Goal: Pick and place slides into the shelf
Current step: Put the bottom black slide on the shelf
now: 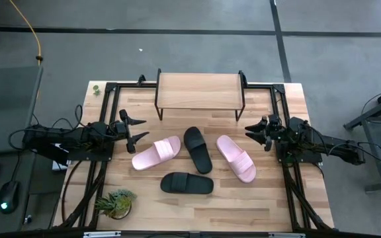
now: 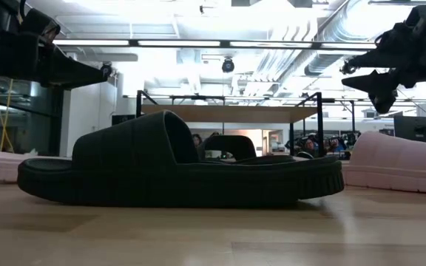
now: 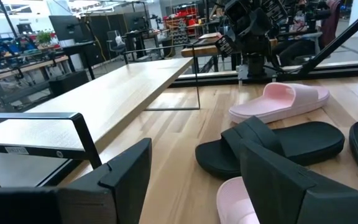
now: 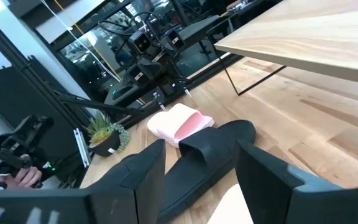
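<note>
Four slides lie on the table in front of an unloaded shelf [image 1: 200, 90], at centre frame.

Two pink slides [image 1: 156, 153] [image 1: 235, 157] flank a black one [image 1: 197, 149]; another black slide [image 1: 187, 183] lies below them. The left gripper [image 1: 139, 129] and right gripper [image 1: 251, 132] hang at the sides (both with fingers spread, holding nothing).
</note>
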